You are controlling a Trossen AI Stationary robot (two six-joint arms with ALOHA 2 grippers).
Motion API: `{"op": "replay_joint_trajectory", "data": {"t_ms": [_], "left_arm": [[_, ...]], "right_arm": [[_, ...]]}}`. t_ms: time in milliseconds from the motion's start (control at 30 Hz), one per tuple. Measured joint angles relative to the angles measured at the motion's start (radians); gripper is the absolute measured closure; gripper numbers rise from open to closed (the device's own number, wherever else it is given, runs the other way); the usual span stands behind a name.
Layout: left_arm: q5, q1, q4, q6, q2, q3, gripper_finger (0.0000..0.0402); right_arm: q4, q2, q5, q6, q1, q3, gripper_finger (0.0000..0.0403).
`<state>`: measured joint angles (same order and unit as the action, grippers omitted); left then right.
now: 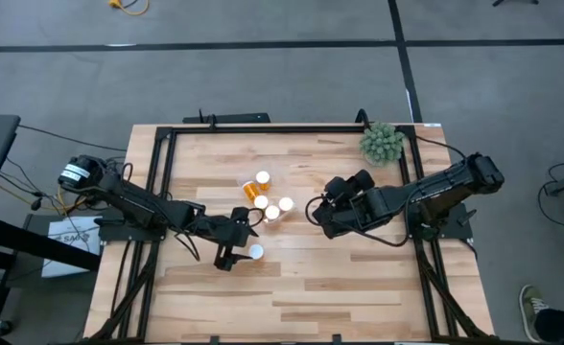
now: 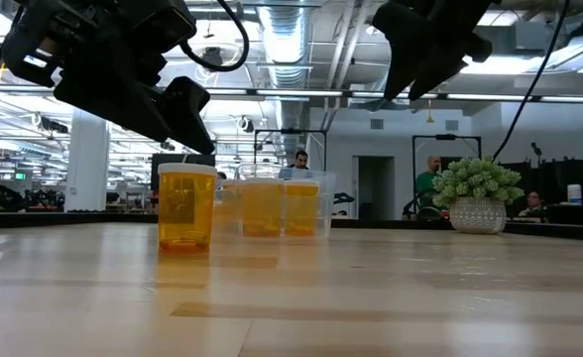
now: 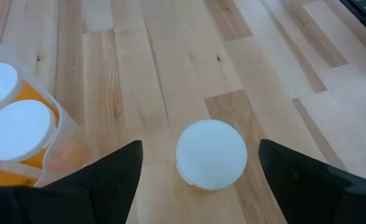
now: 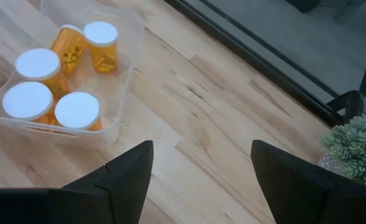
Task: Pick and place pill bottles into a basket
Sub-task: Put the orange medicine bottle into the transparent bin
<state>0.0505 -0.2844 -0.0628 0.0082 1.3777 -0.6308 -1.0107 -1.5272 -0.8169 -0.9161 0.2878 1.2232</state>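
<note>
- Lone pill bottle [image 3: 211,154] stands upright on the desk [image 3: 189,56], directly between the wide-open, empty left end effector [image 3: 198,171] fingers.
- Right end effector [image 4: 198,171], half open and empty, hangs farther off.

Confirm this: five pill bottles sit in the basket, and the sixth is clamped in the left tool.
Not clamped. The left wrist view shows the left tool open, with the sixth bottle standing free between its fingers. Five pill bottles do sit in the basket.
</note>
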Motion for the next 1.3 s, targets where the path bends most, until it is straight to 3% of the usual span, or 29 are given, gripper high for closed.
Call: {"op": "replay_joint_trajectory", "data": {"t_ms": [533,1300], "left_arm": [[-0.046,-0.005,-0.003,0.045,0.098,-0.064,0.009],[-0.069,0.026,0.056,0.083,0.098,-0.066,0.009]], "right_arm": [[0.001,0.0,0.0,0.008,0.0,0.0,0.0138],[0.002,0.0,0.0,0.027,-0.002,0.0,0.0138]]}}
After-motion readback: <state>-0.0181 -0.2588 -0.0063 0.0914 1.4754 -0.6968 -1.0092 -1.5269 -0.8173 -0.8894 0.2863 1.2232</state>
